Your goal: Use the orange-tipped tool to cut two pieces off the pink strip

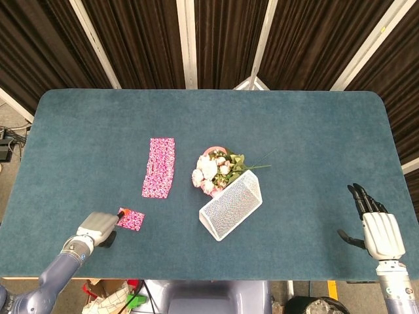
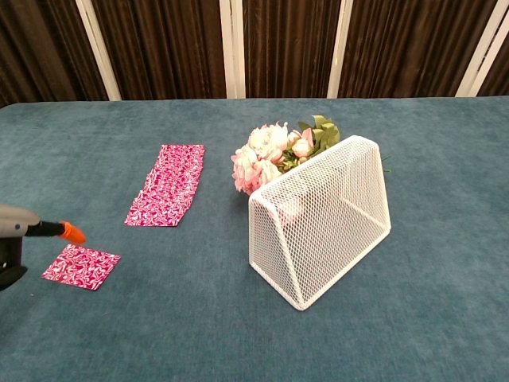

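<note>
Your left robot hand (image 1: 97, 228) holds the orange-tipped tool (image 2: 70, 232) | tip just above the small cut piece (image 2: 81, 266) | the pink strip (image 1: 160, 176) lies flat farther up the counter (image 1: 308, 131) | your right robot hand (image 1: 378, 230) holds nothing, fingers apart

Two cameras on one table: one high, one low.
The head view looks steeply down from above the near edge, taking in the whole teal table (image 1: 314, 131) and curtains beyond; the chest view sits low and close, facing across the tabletop. Both catch the pink strip (image 1: 159, 176), the flowers (image 2: 274, 155) and the white wire basket (image 2: 322, 219).
</note>
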`<action>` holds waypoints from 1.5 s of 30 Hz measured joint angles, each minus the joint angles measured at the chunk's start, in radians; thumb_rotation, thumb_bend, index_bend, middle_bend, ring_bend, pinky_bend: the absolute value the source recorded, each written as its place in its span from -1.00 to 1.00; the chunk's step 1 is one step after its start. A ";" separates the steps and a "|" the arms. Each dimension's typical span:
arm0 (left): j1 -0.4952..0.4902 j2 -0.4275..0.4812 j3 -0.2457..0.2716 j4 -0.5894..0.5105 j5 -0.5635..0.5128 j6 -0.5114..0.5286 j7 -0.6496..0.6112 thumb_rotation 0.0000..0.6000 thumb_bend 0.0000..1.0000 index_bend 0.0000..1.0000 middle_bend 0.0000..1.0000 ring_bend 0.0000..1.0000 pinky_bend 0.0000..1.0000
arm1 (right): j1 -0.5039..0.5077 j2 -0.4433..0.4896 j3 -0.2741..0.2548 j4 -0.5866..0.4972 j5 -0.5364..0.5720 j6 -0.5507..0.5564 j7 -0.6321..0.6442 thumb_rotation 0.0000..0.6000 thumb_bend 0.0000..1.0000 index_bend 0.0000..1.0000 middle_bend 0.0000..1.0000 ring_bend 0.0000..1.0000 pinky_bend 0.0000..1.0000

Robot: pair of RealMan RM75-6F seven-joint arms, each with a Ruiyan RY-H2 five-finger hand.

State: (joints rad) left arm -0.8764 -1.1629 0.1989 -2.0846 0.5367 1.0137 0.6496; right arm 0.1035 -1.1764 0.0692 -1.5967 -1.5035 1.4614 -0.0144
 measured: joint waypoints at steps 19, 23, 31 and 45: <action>0.014 -0.085 -0.108 0.196 0.101 -0.045 -0.080 1.00 0.78 -0.97 0.68 0.43 0.28 | 0.001 -0.001 0.003 0.006 0.010 -0.004 0.005 1.00 -0.63 -1.00 -0.81 -0.59 -0.37; -0.031 -0.134 -0.130 0.240 0.001 -0.069 -0.034 1.00 0.79 -0.99 0.69 0.44 0.28 | 0.001 -0.002 0.004 0.008 0.012 -0.005 0.004 1.00 -0.63 -1.00 -0.81 -0.59 -0.37; -0.088 -0.187 -0.151 0.272 -0.083 -0.075 0.027 1.00 0.80 -1.00 0.69 0.45 0.28 | 0.003 -0.002 0.004 0.011 0.015 -0.008 0.008 1.00 -0.63 -1.00 -0.81 -0.59 -0.37; -0.135 -0.214 -0.147 0.270 -0.191 -0.057 0.084 1.00 0.80 -1.00 0.69 0.45 0.28 | 0.000 0.002 0.002 0.006 0.012 -0.005 0.016 1.00 -0.63 -1.00 -0.81 -0.59 -0.37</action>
State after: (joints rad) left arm -1.0109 -1.3767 0.0522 -1.8142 0.3453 0.9563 0.7332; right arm 0.1036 -1.1742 0.0709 -1.5907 -1.4918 1.4560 0.0013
